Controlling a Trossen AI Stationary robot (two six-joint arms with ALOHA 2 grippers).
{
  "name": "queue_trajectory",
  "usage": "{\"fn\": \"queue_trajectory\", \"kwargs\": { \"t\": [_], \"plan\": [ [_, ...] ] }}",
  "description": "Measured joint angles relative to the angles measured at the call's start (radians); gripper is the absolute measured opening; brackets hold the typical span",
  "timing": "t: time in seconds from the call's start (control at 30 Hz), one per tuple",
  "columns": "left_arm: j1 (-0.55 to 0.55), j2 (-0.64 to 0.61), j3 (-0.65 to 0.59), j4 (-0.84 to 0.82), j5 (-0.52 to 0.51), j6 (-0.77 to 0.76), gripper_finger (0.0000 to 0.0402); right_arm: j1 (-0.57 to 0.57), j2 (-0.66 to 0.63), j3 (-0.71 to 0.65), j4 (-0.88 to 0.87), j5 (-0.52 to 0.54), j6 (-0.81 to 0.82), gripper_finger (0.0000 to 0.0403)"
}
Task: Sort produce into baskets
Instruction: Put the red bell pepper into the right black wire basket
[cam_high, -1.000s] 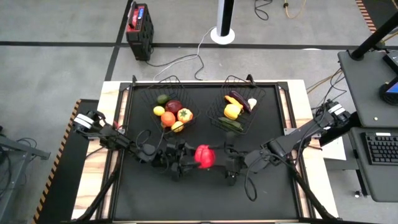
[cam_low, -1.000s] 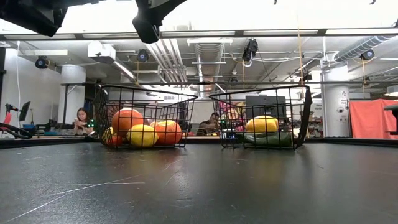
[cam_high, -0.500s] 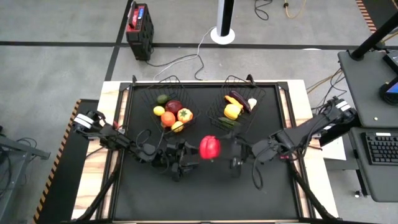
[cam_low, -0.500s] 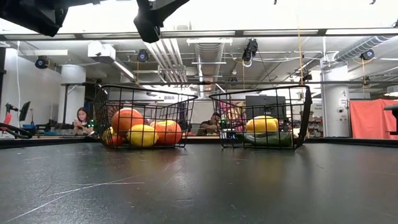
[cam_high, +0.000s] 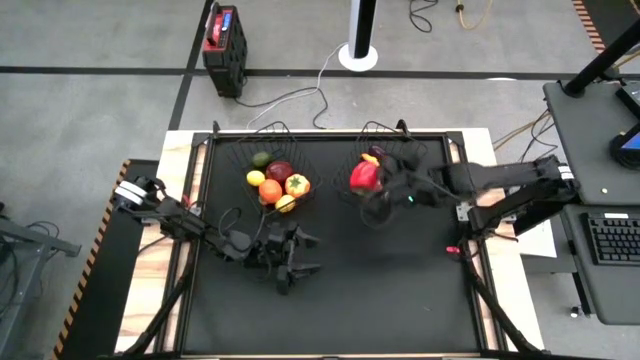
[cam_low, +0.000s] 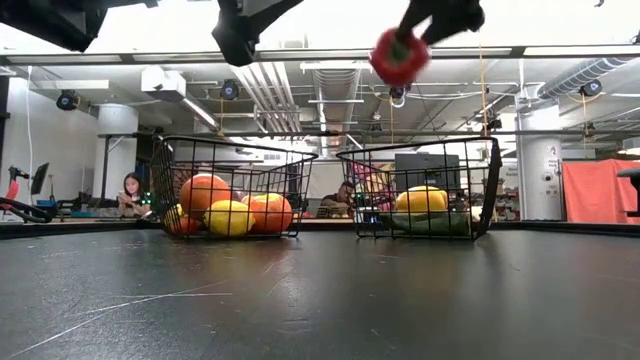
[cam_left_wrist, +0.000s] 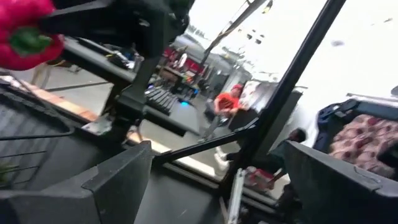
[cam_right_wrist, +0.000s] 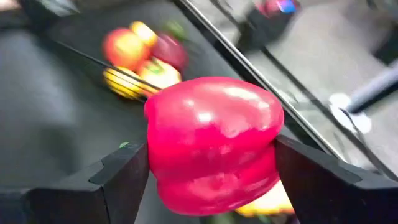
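Note:
My right gripper (cam_high: 384, 186) is shut on a red pepper (cam_high: 365, 176) and holds it in the air above the right basket (cam_high: 425, 152); the low view shows the pepper (cam_low: 398, 56) high over that basket (cam_low: 420, 190). This basket holds yellow, purple and green produce. The left basket (cam_high: 262, 138) holds orange, yellow, red and green produce (cam_high: 279, 182). My left gripper (cam_high: 308, 253) stands open over the middle of the black mat, with nothing between its fingers (cam_left_wrist: 118, 180). My right gripper pinches the red pepper's two opposite sides (cam_right_wrist: 155, 155) between its two fingers (cam_right_wrist: 127, 180). The fingers come from the table's right side, slanting down. The pepper is lifted clear, above the right basket's left part.
The near half of the black mat (cam_high: 390, 300) is free room. A red and black box (cam_high: 224, 42) and a white pole base (cam_high: 358, 52) stand on the floor beyond the far edge. A person (cam_low: 131, 192) sits in the room behind.
My right gripper has carried the red pepper from the middle of the mat toward the far edge and up, to above the right basket, rolling its wrist on the way. The pepper has come into the low view at the top.

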Motion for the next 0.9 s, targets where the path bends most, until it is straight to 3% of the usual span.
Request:
{"fn": "queue_trajectory", "kwargs": {
  "t": [0.2,0.43,0.63,0.9],
  "plan": [
    [0.0,-0.078,0.0,-0.168,-0.029,0.012,0.0343,-0.181,0.056,0.08,-0.24,-0.132,0.01,0.0308],
    [0.0,-0.151,-0.001,-0.274,-0.036,0.02,0.0343,-0.367,0.129,0.087,-0.403,-0.282,-0.058,0.0308],
    [0.0,-0.155,-0.001,-0.279,-0.052,0.042,0.0343,-0.476,0.199,0.081,-0.426,-0.378,-0.141,0.0309],
    [0.001,-0.155,0.0,-0.279,-0.054,0.074,0.0343,-0.532,0.284,0.081,-0.455,-0.489,-0.17,0.0309]
  ]
}}
